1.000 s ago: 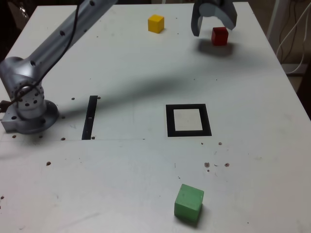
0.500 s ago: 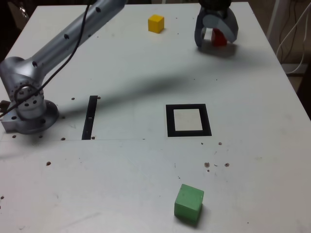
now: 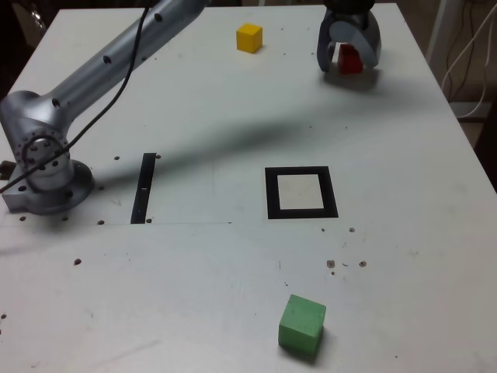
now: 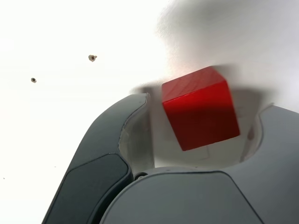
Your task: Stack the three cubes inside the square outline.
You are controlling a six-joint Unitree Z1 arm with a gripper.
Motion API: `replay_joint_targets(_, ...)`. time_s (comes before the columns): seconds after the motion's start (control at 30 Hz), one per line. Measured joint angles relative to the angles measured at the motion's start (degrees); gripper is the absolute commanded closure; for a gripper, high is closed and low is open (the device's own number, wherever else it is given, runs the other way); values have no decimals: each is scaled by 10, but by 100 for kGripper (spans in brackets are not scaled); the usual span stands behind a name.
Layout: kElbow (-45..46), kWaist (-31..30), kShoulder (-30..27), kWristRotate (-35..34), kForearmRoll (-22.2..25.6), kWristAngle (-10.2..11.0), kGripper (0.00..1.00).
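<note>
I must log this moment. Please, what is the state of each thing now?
end effector: jaws around the red cube, small gaps visible.
red cube: on table, between jaws.
yellow cube: free, on table.
green cube: free, on table.
square outline: empty.

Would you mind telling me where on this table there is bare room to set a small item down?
The widest bare patch lies between the green cube, the black strip and the table's near edge. Another spans the middle, between the yellow cube and the square outline. The far corner is crowded: the gripper straddles the red cube.
</note>
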Motion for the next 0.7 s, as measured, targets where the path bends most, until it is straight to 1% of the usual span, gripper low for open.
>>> replay_joint_targets(0.23, -4, 0, 6, 0, -2, -2, 63)
replay_joint_targets(0.47, -5, 0, 12, -2, -1, -2, 70)
replay_joint_targets(0.7, -8, -2, 12, -6, 0, 3, 79)
